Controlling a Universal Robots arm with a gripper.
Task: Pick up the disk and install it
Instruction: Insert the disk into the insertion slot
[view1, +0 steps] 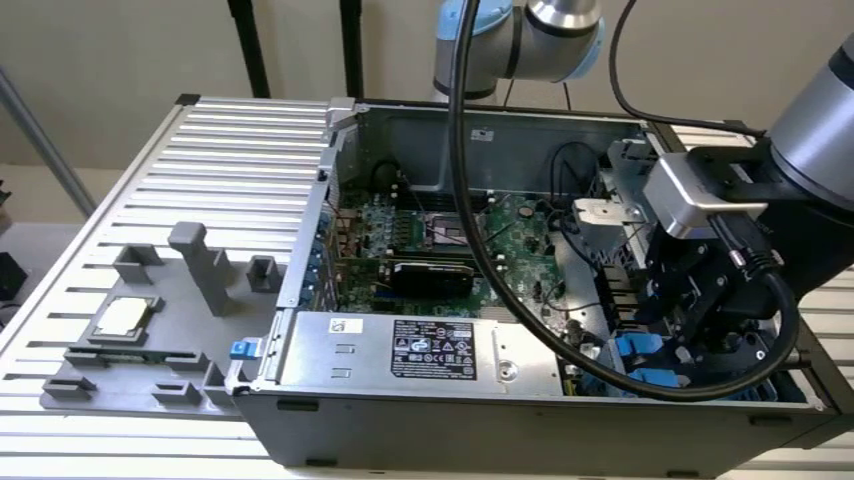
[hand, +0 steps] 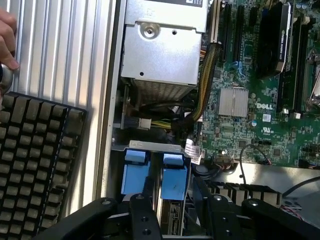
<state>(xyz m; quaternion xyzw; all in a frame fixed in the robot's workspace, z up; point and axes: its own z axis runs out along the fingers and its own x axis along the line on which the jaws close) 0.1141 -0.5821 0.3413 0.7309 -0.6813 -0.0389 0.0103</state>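
With open black fingers (hand: 144, 220) just above it, flat silver-grey metal disk (hand: 173, 184), blue-plastic-framed, on edge in open grey metal computer case (view1: 534, 425); judged stiff, weighty, shock-sensitive, best gripped by frame sides.

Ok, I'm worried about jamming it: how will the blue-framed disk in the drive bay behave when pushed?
The disk looks stiff, a flat metal slab in a hard blue plastic frame: unlikely to flex, probably heavy for its size. Standing on edge beside a second blue carrier, it may bind if pushed crooked.
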